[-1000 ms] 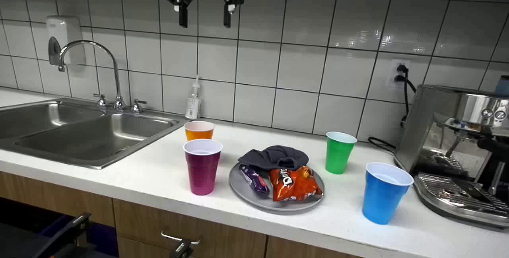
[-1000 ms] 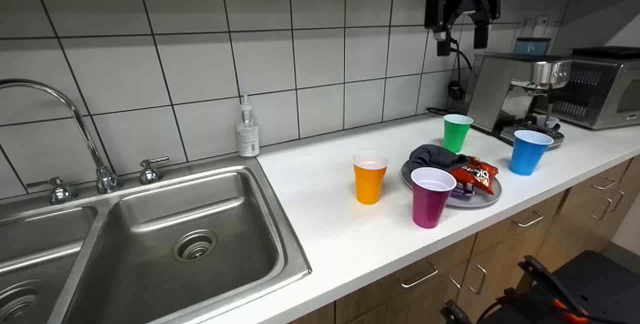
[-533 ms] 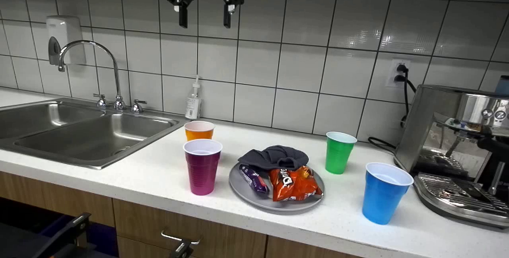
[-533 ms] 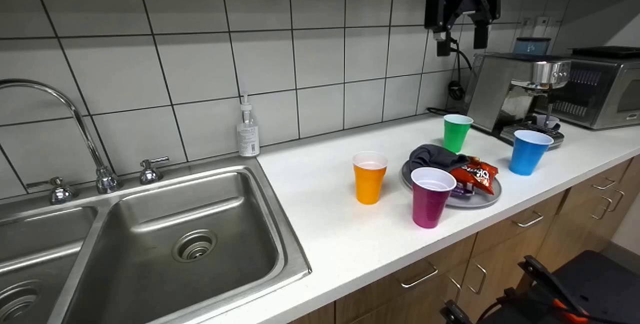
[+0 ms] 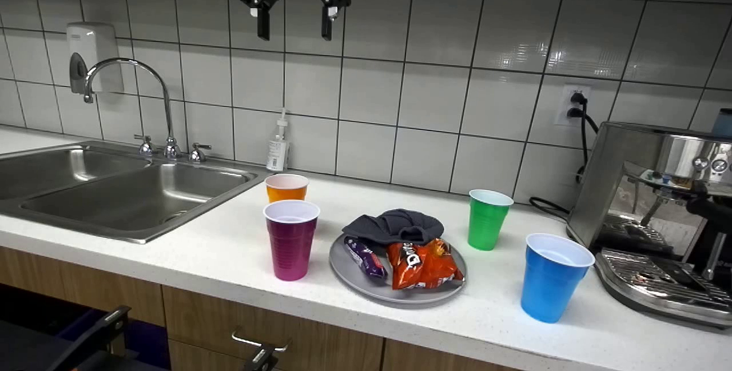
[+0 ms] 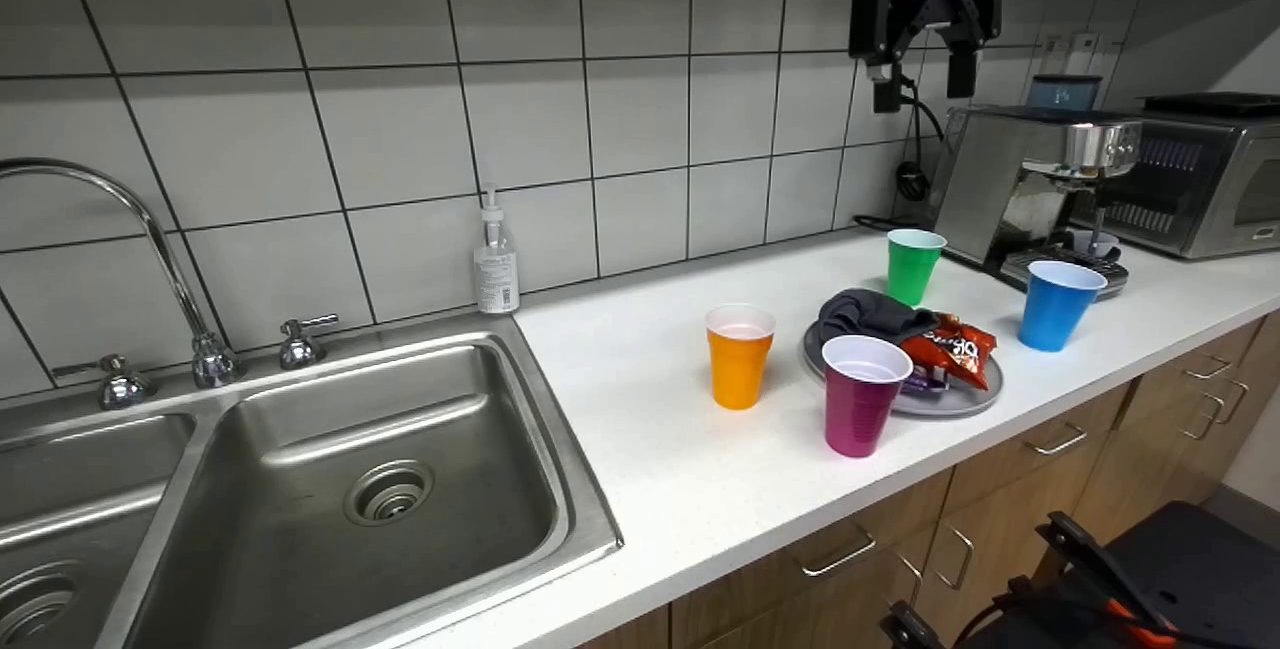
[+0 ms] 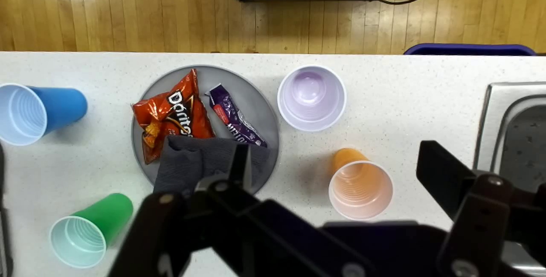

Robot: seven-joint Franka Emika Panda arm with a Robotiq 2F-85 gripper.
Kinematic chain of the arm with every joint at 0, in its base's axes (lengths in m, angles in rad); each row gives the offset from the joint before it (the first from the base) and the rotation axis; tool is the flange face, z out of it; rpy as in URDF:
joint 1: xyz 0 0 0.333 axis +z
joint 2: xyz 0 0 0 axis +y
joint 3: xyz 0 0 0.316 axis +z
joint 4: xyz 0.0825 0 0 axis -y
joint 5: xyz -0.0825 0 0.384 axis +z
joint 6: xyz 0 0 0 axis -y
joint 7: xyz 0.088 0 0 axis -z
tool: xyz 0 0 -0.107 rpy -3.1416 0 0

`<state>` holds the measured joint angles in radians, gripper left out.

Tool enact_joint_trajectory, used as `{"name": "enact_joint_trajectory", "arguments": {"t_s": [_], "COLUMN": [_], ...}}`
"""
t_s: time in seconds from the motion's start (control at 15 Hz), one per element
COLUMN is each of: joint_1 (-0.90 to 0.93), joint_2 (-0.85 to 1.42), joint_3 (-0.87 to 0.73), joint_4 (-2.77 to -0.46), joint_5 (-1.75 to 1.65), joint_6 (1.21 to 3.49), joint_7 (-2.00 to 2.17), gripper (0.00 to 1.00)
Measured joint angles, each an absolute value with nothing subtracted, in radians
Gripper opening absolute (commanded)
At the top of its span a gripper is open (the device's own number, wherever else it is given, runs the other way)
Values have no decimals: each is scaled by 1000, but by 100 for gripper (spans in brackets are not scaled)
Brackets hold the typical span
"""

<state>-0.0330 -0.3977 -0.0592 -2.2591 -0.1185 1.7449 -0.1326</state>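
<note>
My gripper is open and empty, high above the counter in both exterior views. In the wrist view its spread fingers frame an orange cup standing well below. A purple cup stands upright beside it, nearer the counter's front edge. A grey plate holds a red Doritos bag, a purple protein bar and a dark grey cloth. The cloth overlaps part of the bag. A green cup and a blue cup stand upright beyond the plate.
A double steel sink with a tall faucet lies at one end of the counter. A soap bottle stands by the tiled wall. A coffee machine and a microwave oven stand at the other end.
</note>
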Motion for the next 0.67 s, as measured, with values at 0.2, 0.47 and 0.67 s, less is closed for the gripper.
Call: {"name": "enact_joint_trajectory", "arguments": {"t_s": [0.2,0.47,0.67], "joint_1": [-33,-33,-34], "joint_2": [-395,-373,-345], "joint_3": [-59,-65,-80], "joint_4": [-2265,-2304,-2332], "joint_5": [-118,-118,-119], "joint_6": [1749,1810,1889], "joint_7": [-133,-133,-133], "gripper": [100,100,100]}}
